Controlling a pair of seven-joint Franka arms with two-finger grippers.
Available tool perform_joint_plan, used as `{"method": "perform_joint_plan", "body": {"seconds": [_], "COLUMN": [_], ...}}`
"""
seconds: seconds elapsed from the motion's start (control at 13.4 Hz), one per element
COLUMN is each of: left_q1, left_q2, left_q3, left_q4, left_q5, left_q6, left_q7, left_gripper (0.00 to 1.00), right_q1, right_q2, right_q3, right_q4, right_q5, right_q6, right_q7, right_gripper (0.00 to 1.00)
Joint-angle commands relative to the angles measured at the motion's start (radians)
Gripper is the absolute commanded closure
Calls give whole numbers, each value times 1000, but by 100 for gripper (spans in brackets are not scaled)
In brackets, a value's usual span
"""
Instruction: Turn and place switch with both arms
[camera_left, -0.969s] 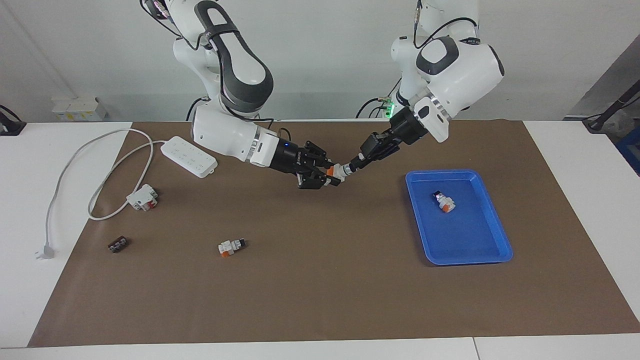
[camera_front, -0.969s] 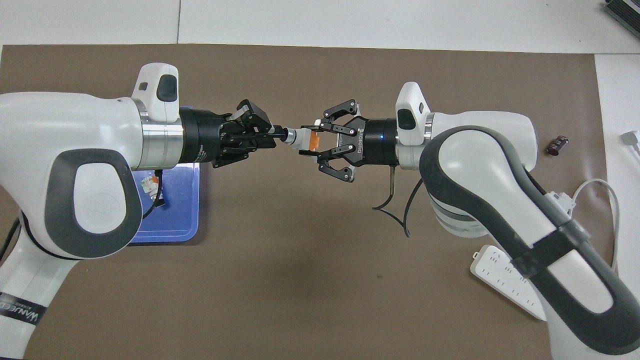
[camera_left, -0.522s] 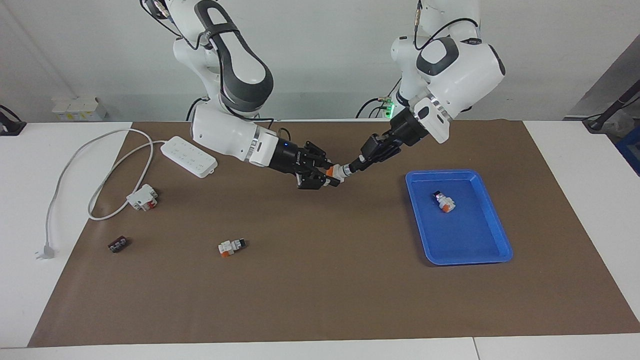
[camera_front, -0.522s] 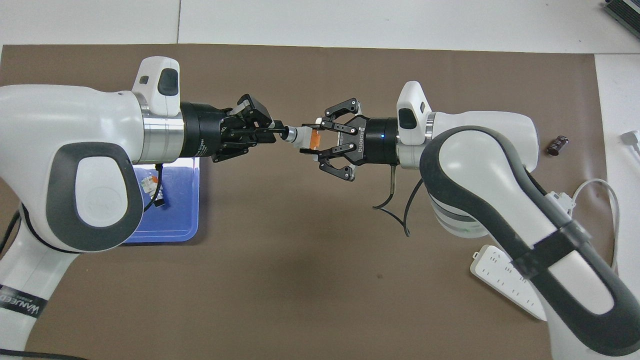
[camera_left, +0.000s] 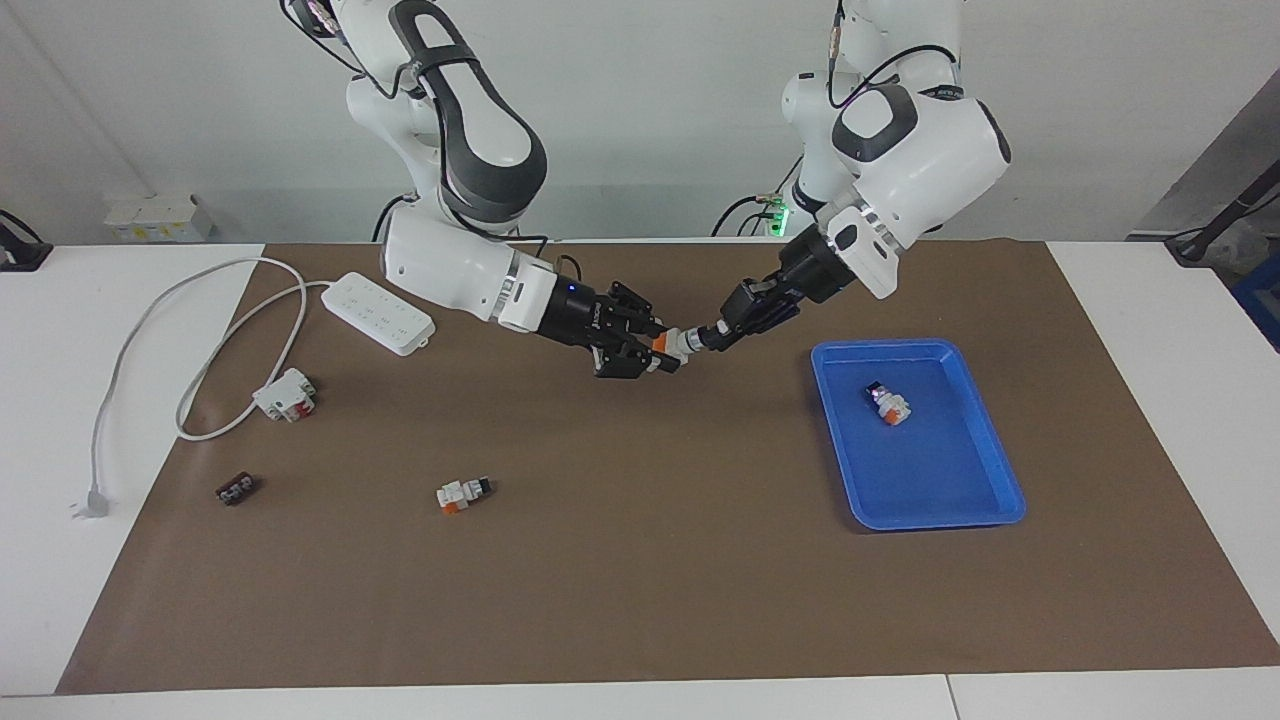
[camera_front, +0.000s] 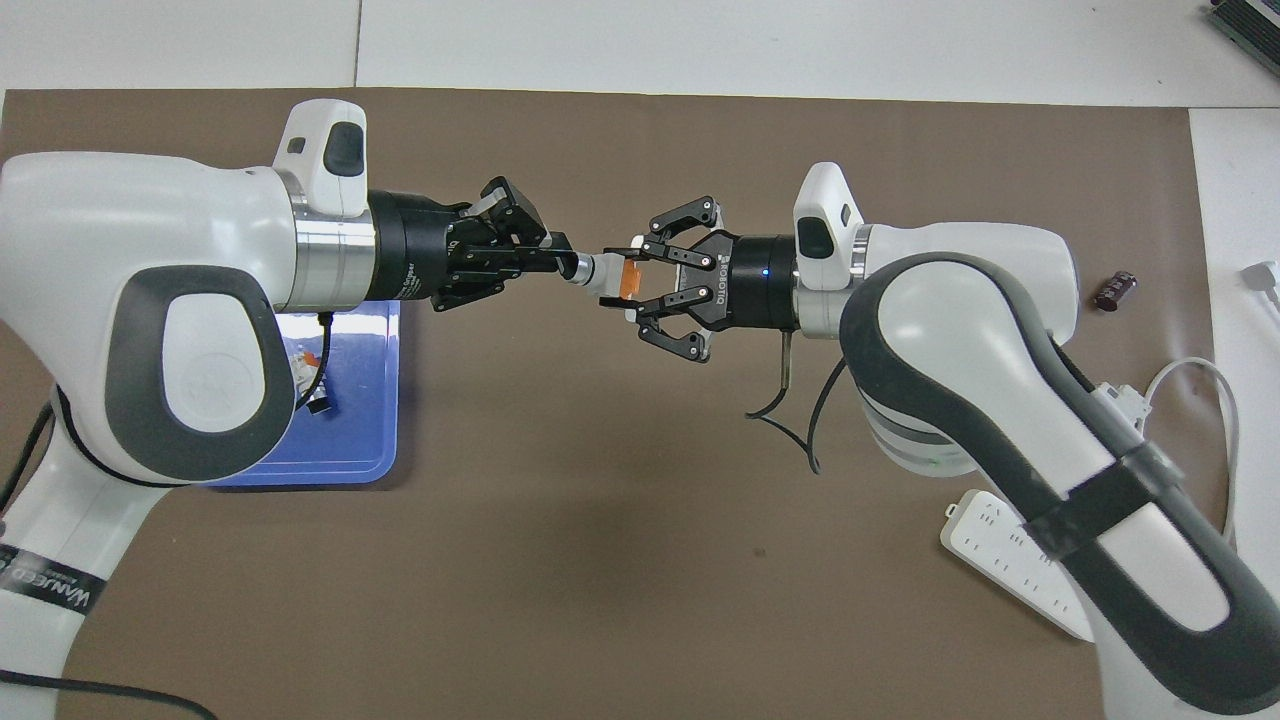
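Note:
The switch (camera_left: 677, 345) is held in the air between both grippers, over the middle of the brown mat. My right gripper (camera_left: 655, 356) is shut on its orange end block. My left gripper (camera_left: 712, 337) is closing on its black knob from the other end. In the overhead view the switch (camera_front: 606, 276) lies level between the left gripper (camera_front: 562, 264) and the right gripper (camera_front: 628, 286), orange end toward the right one.
A blue tray (camera_left: 960, 500) at the left arm's end holds another switch (camera_left: 888, 403). A third switch (camera_left: 463, 493), a white-and-red breaker (camera_left: 285, 395), a small dark part (camera_left: 234, 489) and a white power strip (camera_left: 378, 312) lie toward the right arm's end.
My left arm's wrist and forearm have shifted and turned a little while its gripper closes on the knob. The right arm and the switch have hardly moved.

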Motion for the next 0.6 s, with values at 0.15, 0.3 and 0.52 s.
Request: {"method": "perform_joint_plan", "body": {"seconds": [0.15, 0.3, 0.52], "left_q1": [-7, -10, -15], "left_q2": [17, 20, 19], "left_q3": [1, 1, 1], "left_q4": [24, 23, 17], "left_q5": [18, 15, 13], "left_q6": [-4, -3, -1], "left_q7": [-14, -15, -24], "left_gripper": [100, 100, 100], "right_q1": [-4, -4, -4], "right_q2": [-29, -29, -29], "right_q3": [4, 4, 4], "right_q4": [-31, -31, -31], "right_q5": [36, 36, 36], "right_q6": [16, 16, 16], "right_q7": [-33, -33, -33], "right_gripper": [100, 100, 100]}}
